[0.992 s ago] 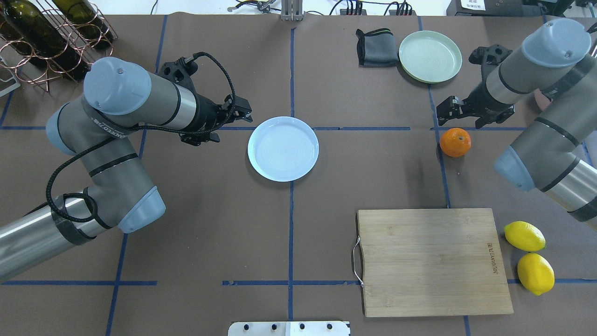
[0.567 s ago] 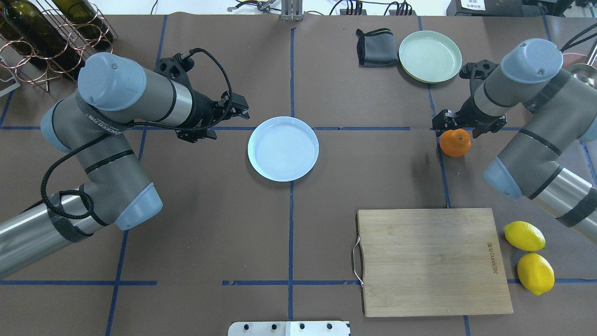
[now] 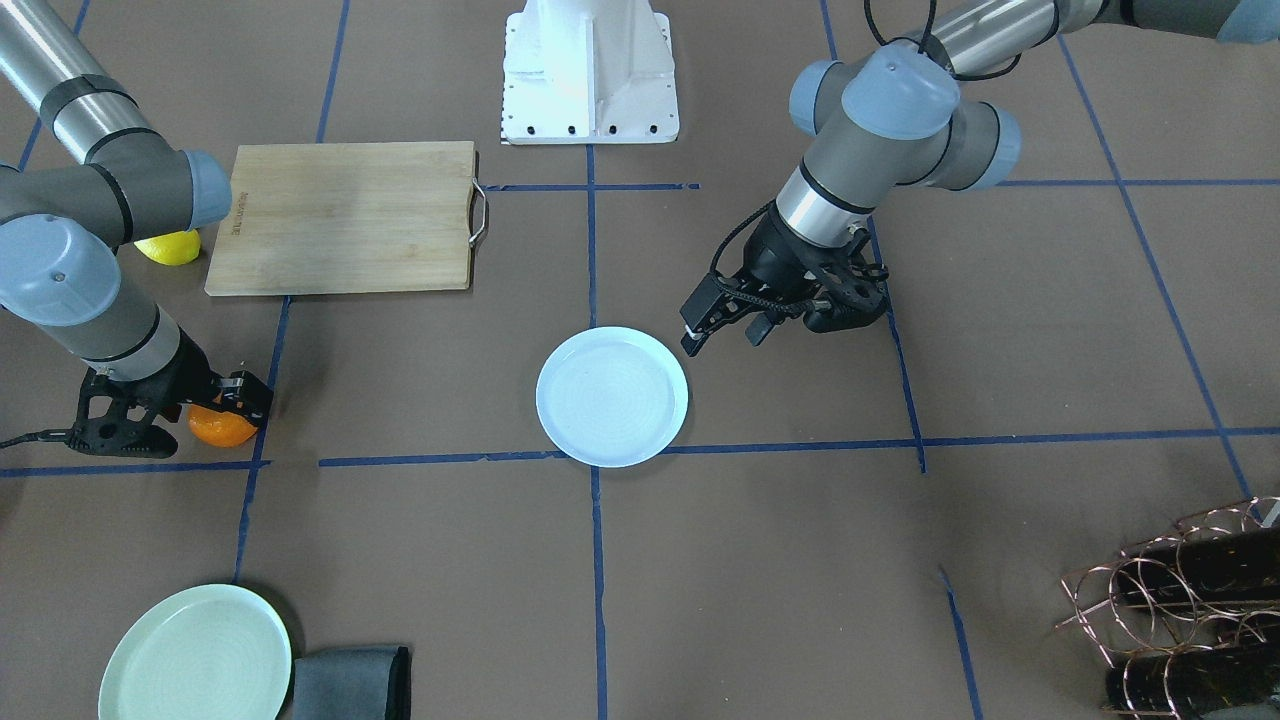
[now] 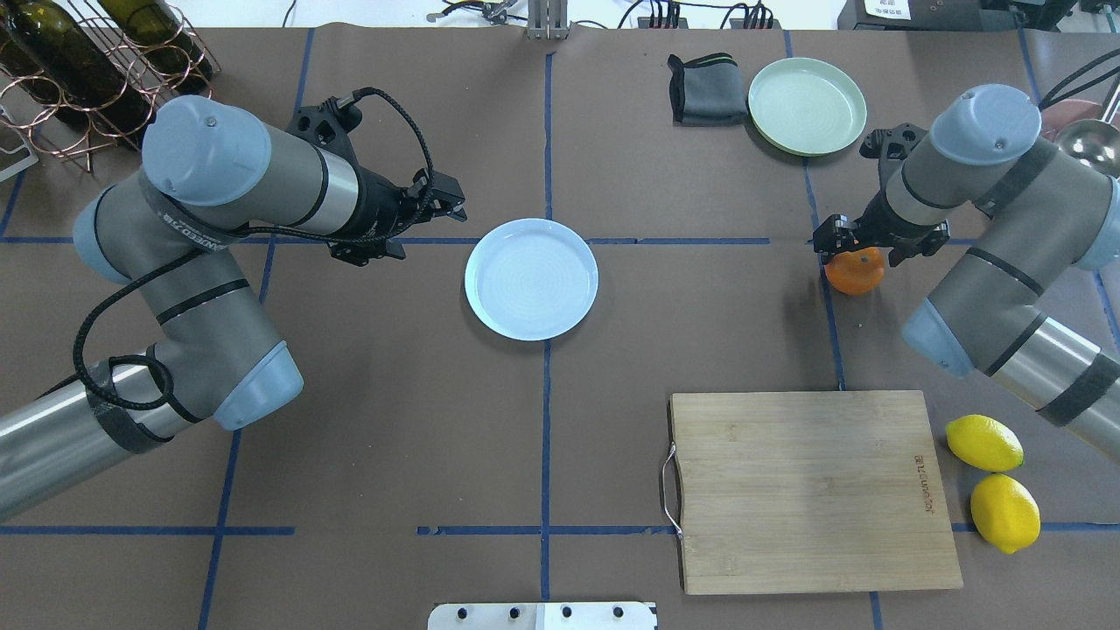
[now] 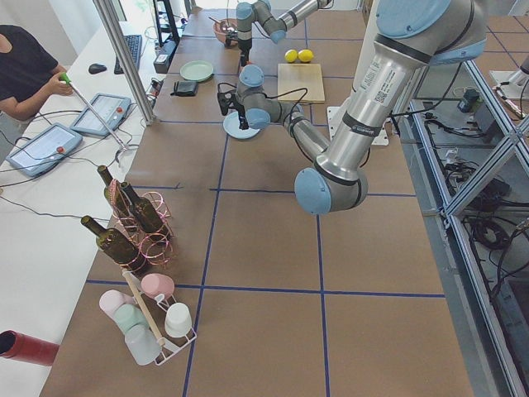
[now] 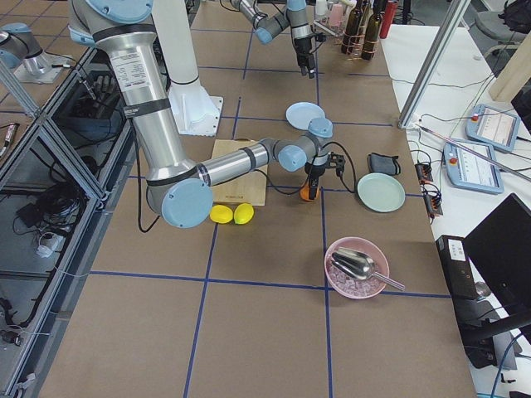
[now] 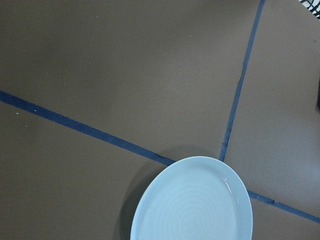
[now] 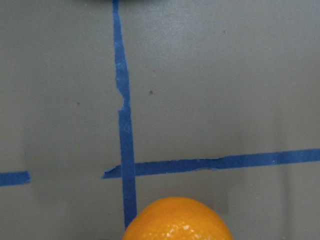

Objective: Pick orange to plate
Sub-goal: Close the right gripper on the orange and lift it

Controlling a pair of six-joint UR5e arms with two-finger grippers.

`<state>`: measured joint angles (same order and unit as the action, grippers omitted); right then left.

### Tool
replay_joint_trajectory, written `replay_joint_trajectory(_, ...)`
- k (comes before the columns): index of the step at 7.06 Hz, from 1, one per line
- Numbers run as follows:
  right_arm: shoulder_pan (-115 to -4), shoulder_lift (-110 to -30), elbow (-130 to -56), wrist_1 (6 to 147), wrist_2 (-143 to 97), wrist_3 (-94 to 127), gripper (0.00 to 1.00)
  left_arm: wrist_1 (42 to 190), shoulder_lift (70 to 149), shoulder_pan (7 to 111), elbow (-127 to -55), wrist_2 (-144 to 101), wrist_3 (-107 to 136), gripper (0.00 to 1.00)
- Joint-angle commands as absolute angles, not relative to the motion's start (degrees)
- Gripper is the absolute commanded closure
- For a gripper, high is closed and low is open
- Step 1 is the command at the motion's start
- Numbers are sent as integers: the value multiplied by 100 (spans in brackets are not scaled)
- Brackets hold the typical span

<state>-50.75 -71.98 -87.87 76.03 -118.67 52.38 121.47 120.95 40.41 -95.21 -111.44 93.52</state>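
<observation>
Brown-papered table (image 4: 394, 455): just beyond the far edge of the cutting board (image 4: 814, 490) sits the orange (image 4: 855, 275) — firm, light, apt to roll — straddled by the right gripper (image 4: 868, 245), spread wide, clasping nothing; pinch its middle. Farther left of the board, the plate (image 4: 531, 280) and the left gripper (image 4: 451, 199), seemingly parted, empty.

The right gripper (image 4: 875, 245), which a second ago hung past the far side of the orange (image 4: 855, 273) and clear of it, has come in and down over the fruit. Its jaws now stand spread to either side and its body covers the orange's far top in the overhead view, while the right arm's elbow has swung in toward the table's middle. The left gripper (image 4: 448, 199) has stayed where it was beside the plate (image 4: 531, 278).
</observation>
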Motion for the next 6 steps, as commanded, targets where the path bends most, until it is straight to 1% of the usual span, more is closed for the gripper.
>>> replay_joint_trajectory(1,-5001,-7189,-8754,7603,-11865,5247,0,12146,12085,4060,-9562,-11145,9352,0)
replay_joint_trajectory(2,-4992,-7207,-8754,7603,-11865,5238,0,12146,12085,4061,-9562,-11145,9352,0)
replay_joint_trajectory(3,-5001,-7207,-8754,7603,-11865,5238,4,12146,12085,4069,-9562,-11145,9352,0)
replay_joint_trajectory(4,-5010,-7207,-8797,7594,-11865,5221,66,12146,12076,4069,-9562,-11145,9352,0)
replay_joint_trajectory(5,-5123,-7190,-8981,7559,-11874,5229,97,12146,12076,4069,-9562,-11145,9352,0)
replay_joint_trajectory(6,-5298,-7198,-9217,7559,-11926,5247,100,12146,12059,4087,-9562,-11145,9352,0)
